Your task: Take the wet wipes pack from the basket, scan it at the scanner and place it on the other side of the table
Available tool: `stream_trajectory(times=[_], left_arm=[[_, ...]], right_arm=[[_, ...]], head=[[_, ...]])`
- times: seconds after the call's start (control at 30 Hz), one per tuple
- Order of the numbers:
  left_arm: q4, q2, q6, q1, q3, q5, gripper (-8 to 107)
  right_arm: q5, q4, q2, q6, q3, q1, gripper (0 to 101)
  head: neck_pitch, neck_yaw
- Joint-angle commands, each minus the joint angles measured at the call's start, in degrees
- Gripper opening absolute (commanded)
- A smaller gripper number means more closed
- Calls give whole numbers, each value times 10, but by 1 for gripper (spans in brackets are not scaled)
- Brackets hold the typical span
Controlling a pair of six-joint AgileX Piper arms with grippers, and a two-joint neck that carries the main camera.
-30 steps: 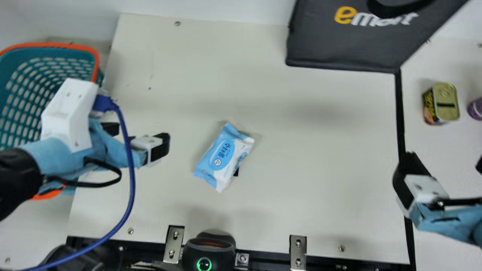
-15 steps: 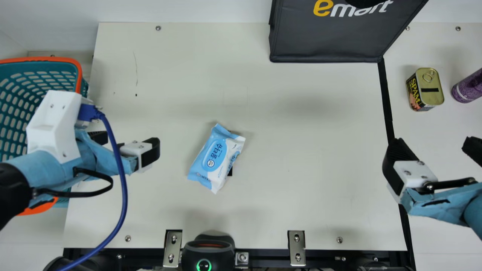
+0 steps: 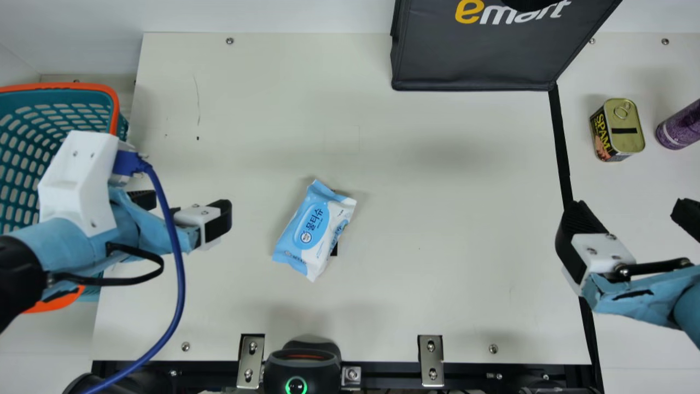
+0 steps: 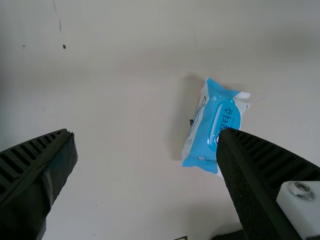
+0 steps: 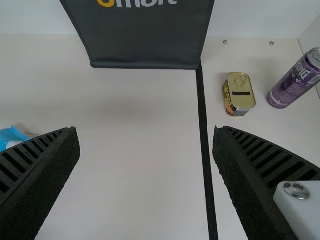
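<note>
The blue-and-white wet wipes pack point(image 3: 315, 229) lies slanted on the middle of the table, left of centre. Left of it, my left gripper point(image 3: 183, 207) hangs open beside the teal basket point(image 3: 33, 153) with the orange rim. The scanner point(image 3: 302, 364) with a green ring light is at the near edge. My right gripper point(image 3: 634, 219) stands open at the right, over the black line. In the left wrist view, one finger of the left gripper point(image 4: 147, 140) overlaps the pack point(image 4: 215, 125). Between the spread fingers of the right gripper point(image 5: 146, 137) is bare table; the pack's corner point(image 5: 12, 135) shows beside one finger.
A dark shopping bag point(image 3: 476, 54) stands at the back. Beyond the black line point(image 3: 560, 142) on the right are a yellow-lidded can point(image 3: 618, 130) and a purple can point(image 3: 681, 126). Metal brackets point(image 3: 431, 361) sit along the near edge, and a blue cable point(image 3: 176, 306) loops from the left arm.
The camera's view has shifted since the earliest picture and then settled. The pack, basket and cans stay where they were, and both grippers remain open.
</note>
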Motion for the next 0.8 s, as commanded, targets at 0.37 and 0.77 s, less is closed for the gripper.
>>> stream_trajectory(times=[0.37,0.77], left_arm=[[16,64,-58,-87,-34,-7,90],[46,148,-77,-177,-69,-23,43]], right_arm=[[0,0,0,0,0,0,95],[0,0,0,0,0,0,95]], head=[[-17,1],[-17,1]])
